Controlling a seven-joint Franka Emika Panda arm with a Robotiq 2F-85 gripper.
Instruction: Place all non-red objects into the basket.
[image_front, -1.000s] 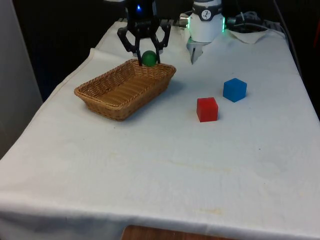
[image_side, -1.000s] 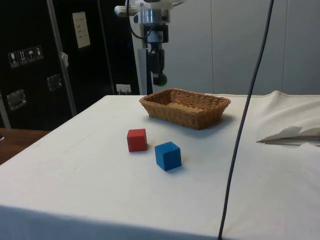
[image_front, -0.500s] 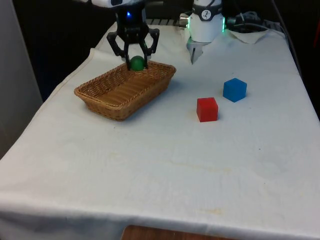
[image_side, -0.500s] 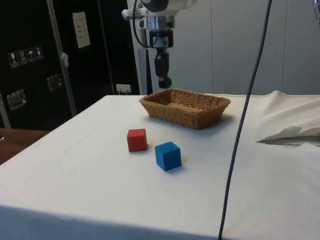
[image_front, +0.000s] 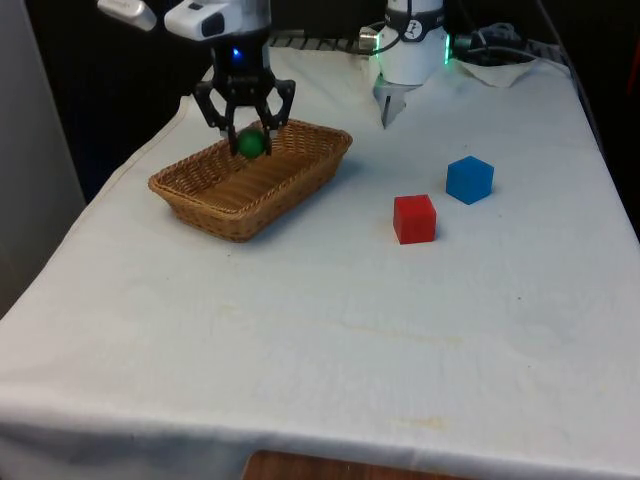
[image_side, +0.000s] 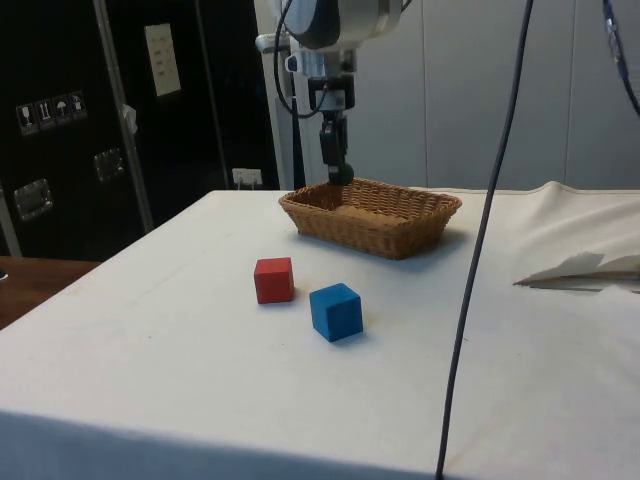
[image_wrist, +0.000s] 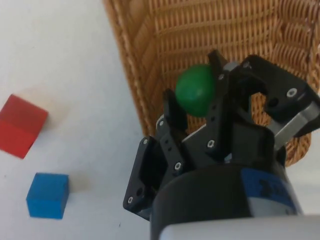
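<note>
My gripper (image_front: 250, 143) is shut on a green ball (image_front: 251, 144), holding it just above the inside of the wicker basket (image_front: 190, 184), near the basket's far end. In the wrist view the green ball (image_wrist: 196, 91) sits between the black fingers (image_wrist: 172, 111) over the woven basket (image_wrist: 145, 70) floor. From the side, the gripper (image_side: 341, 172) hangs at the basket's (image_side: 400, 235) rim height. A blue cube (image_front: 469, 179) and a red cube (image_front: 414, 218) rest on the cloth to the front view's right of the basket.
The robot's white base (image_front: 410, 50) stands behind the basket at the table's far end. A crumpled cloth (image_side: 580, 265) lies at the side view's right. A black cable (image_side: 480, 260) hangs across the side view.
The gripper has carried the green ball toward the front view's left and lower, from over the basket's far rim to above its inside. The cubes have not moved.
</note>
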